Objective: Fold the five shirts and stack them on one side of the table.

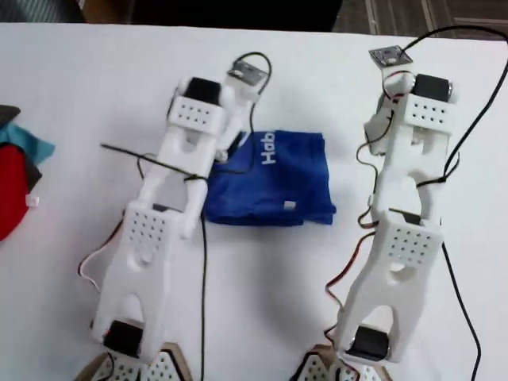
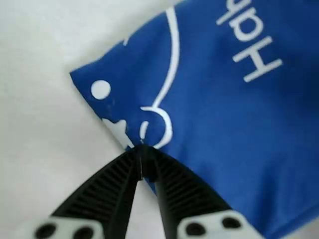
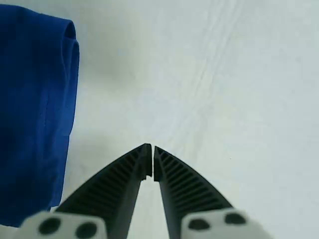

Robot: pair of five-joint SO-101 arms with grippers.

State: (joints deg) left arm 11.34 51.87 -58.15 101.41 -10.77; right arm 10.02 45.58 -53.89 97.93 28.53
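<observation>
As the left end effector (image 2: 143, 162) pinches the blue shirt (image 2: 224, 124), the right end effector (image 3: 152, 162) sits closed, empty.

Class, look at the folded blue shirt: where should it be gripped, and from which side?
Grip the blue shirt at its layered side edge near a corner, coming in low from the left arm's side. It lies flat, so only edges offer something to pinch; the left end effector is shut on that edge.

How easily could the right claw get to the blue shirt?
Probably easily: the right claw hangs shut just beside the blue shirt, with white table between them and nothing in the way.
</observation>
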